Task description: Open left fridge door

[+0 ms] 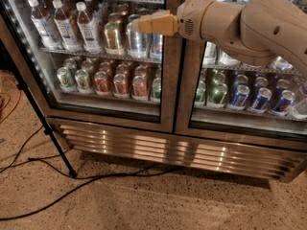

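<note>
Two tall glass doors in brushed steel frames are standing side by side, and the left fridge door (169,80) is filling the left half of the scene, shut, with a dotted white light strip (19,42) running down its far left edge. The robot's tan two-finger gripper (136,24) is hanging in front of this door's upper right part, pointing left across the glass near the centre stile; whether it is spread or pressed together cannot be told, nor whether it is touching the pane. No grasp on a handle is showing, so the likeliest trouble is the tool sliding along the glass or catching the right door's frame (184,90) instead. A swinging door may also be meeting the black stand leg (45,128) at the near left.
</note>
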You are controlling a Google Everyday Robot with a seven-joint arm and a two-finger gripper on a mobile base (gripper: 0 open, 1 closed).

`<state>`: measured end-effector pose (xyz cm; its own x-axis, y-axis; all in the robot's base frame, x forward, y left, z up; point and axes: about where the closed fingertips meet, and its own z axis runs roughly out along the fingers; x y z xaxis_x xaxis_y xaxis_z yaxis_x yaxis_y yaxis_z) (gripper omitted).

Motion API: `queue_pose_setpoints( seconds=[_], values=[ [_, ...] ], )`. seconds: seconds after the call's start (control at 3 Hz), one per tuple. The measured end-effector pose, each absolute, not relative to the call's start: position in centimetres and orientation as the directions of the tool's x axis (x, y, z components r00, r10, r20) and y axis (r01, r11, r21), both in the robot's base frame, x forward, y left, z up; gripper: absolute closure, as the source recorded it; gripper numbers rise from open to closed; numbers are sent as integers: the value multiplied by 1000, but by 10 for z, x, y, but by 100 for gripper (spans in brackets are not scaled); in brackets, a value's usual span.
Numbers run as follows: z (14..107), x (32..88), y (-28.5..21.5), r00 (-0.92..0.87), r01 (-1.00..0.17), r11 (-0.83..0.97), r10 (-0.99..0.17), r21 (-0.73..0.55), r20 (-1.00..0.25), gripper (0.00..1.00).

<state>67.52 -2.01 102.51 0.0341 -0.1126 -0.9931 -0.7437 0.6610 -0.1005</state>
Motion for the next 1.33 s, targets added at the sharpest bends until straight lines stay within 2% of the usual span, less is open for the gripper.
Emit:
queue_pose_setpoints(
  seconds=[0.67, 1.0, 1.33],
  values=[
    [1025, 675, -23, 34, -747, 657, -108, -97, -994, 0],
    [1025, 673, -22, 29, -758, 647, -98, -86, -995, 4],
    [1022, 668, -20, 19, -773, 631, -88, -70, -996, 22]
  ],
)
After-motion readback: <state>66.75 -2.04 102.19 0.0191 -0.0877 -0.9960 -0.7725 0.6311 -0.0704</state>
